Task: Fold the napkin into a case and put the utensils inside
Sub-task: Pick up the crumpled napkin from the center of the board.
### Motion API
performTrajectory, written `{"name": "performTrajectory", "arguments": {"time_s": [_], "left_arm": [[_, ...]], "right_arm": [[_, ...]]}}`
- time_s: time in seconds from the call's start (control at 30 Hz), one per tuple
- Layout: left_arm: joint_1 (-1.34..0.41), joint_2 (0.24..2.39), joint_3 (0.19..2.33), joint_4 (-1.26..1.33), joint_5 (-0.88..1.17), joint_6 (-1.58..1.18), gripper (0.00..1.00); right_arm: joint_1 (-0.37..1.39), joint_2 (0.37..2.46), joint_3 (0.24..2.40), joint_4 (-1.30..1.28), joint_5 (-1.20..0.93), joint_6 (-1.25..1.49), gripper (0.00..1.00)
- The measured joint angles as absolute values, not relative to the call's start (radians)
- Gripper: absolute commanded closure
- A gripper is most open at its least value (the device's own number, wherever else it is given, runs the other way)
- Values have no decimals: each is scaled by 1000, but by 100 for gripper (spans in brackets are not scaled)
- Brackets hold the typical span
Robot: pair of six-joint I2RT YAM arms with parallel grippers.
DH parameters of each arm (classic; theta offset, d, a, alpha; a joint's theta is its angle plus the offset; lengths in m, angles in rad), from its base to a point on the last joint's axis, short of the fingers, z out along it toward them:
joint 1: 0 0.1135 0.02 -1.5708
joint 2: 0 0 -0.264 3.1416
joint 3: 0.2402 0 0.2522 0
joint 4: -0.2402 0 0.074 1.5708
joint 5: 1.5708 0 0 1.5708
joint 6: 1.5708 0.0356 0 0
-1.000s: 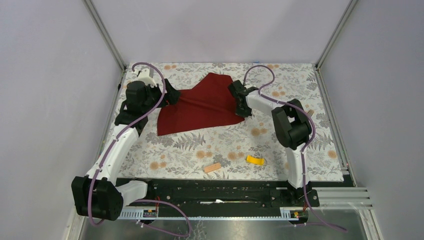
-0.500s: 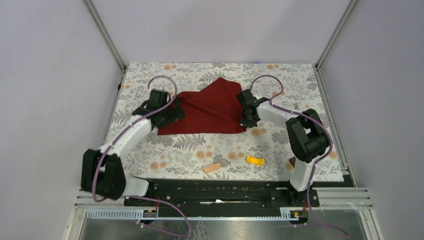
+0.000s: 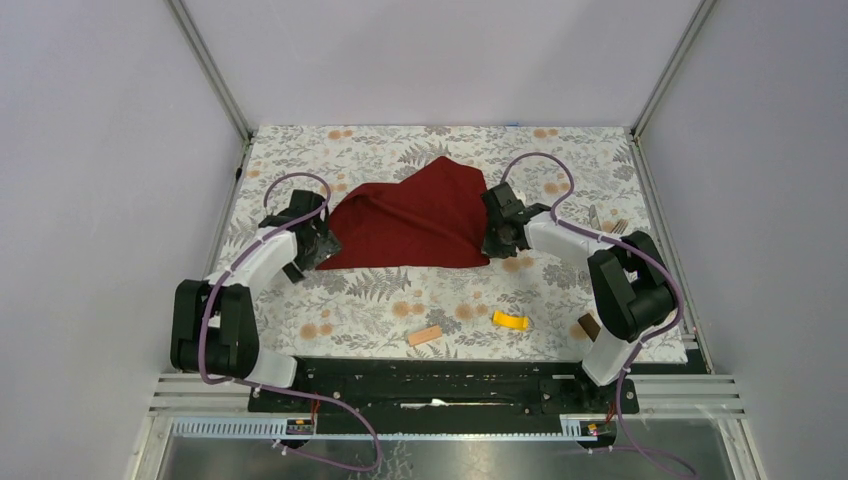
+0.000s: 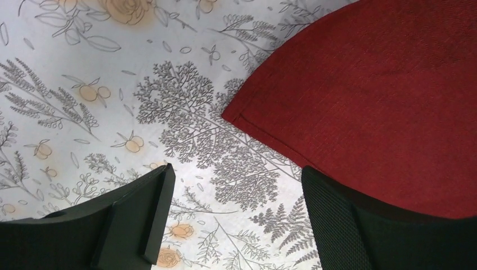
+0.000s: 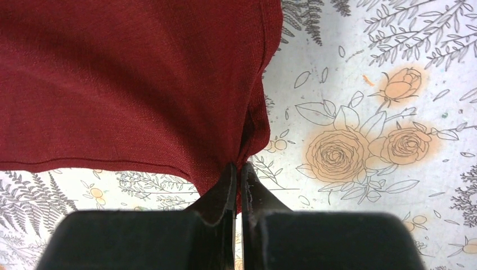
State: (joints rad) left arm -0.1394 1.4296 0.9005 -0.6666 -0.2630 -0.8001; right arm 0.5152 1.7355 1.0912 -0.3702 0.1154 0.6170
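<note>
Two grippers are at the napkin, which lies rumpled on the far middle of the bench. Our right gripper is pinched tight on its near right corner, while our left gripper hangs wide apart by the near left corner, holding nothing. We judge the folding barely begun: next the left must drop and close on that corner so both can carry the edge over together.

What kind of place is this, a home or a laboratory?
Probably a laboratory test cell: left arm and right arm bolted to a rail, plain walls on metal posts, floral tablecloth under the napkin.
</note>
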Motion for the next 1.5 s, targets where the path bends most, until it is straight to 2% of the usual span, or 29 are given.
{"name": "performTrajectory", "arguments": {"time_s": [0.23, 0.5, 0.63, 0.77, 0.93, 0.97, 1.0, 1.03, 1.33, 1.5], "left_arm": [[-136, 1483, 906, -580, -260, -781, 40], [-124, 1599, 905, -545, -273, -786, 39], [-117, 1636, 923, -538, -284, -775, 35], [-98, 1648, 930, -514, -276, -752, 37], [-62, 1660, 933, -476, -270, -726, 67], [-58, 1665, 934, -464, -270, -721, 75], [-54, 1667, 935, -455, -270, -723, 92], [-51, 1671, 936, -442, -267, -722, 100], [-44, 1666, 937, -391, -198, -706, 100], [-46, 1493, 930, -506, -100, -711, 100]], "right_arm": [[515, 1732, 1081, -331, 82, 565, 100], [515, 1750, 1081, -327, 67, 533, 100], [515, 1750, 1081, -324, 67, 535, 100], [515, 1750, 1081, -323, 67, 540, 100], [515, 1750, 1081, -323, 67, 545, 100], [515, 1750, 1081, -323, 67, 545, 100], [515, 1750, 1081, -324, 67, 545, 100], [515, 1750, 1081, -324, 67, 545, 100], [515, 1737, 1081, -326, 15, 540, 100], [516, 1649, 1096, -349, -45, 514, 100]]}}
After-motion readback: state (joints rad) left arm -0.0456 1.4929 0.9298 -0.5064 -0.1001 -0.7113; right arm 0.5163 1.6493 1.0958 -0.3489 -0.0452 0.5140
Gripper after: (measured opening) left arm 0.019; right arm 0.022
